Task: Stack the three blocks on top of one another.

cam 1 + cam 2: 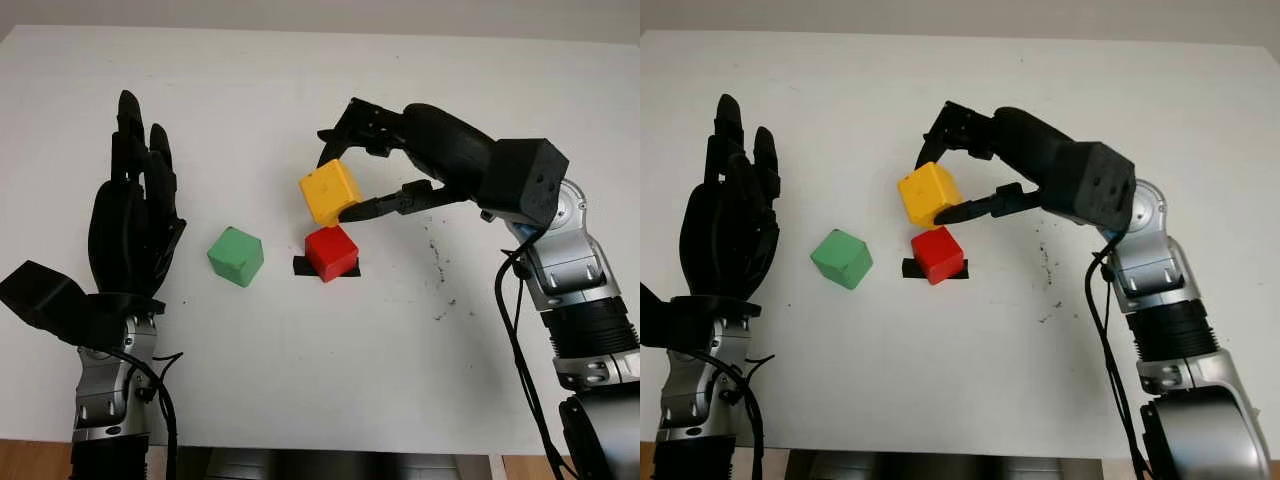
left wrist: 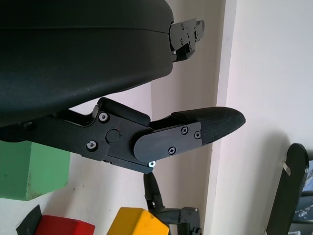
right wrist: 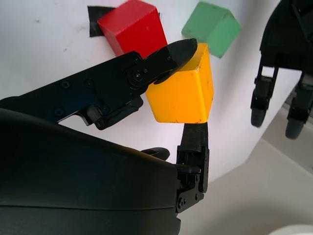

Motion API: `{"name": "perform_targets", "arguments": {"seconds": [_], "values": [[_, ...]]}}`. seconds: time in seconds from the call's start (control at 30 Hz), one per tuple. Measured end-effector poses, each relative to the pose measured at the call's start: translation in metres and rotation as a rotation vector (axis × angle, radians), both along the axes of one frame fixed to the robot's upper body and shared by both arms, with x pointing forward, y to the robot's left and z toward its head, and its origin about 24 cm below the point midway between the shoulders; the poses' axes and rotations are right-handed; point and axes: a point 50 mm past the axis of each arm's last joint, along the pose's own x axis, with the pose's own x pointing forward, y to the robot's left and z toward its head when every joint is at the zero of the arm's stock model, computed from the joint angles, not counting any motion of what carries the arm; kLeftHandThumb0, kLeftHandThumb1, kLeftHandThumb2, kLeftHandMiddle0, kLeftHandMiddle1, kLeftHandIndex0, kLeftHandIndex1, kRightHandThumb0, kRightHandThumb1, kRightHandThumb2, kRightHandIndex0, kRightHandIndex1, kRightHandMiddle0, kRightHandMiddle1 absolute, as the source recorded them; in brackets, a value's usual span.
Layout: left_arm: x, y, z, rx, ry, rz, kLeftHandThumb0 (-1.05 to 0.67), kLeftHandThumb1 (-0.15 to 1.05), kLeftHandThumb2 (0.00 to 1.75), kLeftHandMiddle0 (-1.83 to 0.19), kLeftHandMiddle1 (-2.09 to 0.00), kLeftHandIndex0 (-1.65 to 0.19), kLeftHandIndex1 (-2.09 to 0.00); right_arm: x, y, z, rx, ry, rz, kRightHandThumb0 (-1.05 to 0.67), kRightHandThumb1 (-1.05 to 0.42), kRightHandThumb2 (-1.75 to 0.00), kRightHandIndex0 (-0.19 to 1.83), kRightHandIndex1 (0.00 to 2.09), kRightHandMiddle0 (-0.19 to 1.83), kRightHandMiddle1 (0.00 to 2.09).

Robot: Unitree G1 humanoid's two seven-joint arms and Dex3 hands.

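The right hand (image 1: pixel 345 180) grips the yellow block (image 1: pixel 330 192) between its fingers, holding it tilted in the air at frame centre, just above and slightly left of the red block (image 1: pixel 331 251). The red block sits on a black mark (image 1: pixel 301 265) on the white worktop (image 1: pixel 320 350). The green block (image 1: pixel 236 256) lies left of it. The left hand (image 1: pixel 130 215) is open at the left edge.

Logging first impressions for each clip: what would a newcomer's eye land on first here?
The yellow block, pinched in the right hand and held in the air just above and behind the red block, which sits on a patch of black tape at the table's middle. Next, the green block alone to the red one's left, and beyond it the open left hand, held nearly level over the table.
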Motion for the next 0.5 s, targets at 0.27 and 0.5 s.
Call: {"name": "perform_targets", "arguments": {"seconds": [0.27, 0.5], "values": [[0.000, 0.000, 0.000, -0.002, -0.003, -0.004, -0.70, 1.05, 0.65, 0.19, 0.00, 0.19, 0.00, 0.000, 0.006, -0.008, -0.019, 0.049, 0.037, -0.54, -0.89, -0.05, 0.30, 0.06, 0.53, 1.53], [0.000, 0.000, 0.000, -0.002, -0.005, -0.007, -0.70, 1.05, 0.65, 0.19, 0.00, 0.19, 0.00, 0.002, 0.010, -0.019, -0.017, 0.086, 0.070, -0.54, -0.88, -0.05, 0.31, 0.06, 0.56, 1.50]]}}
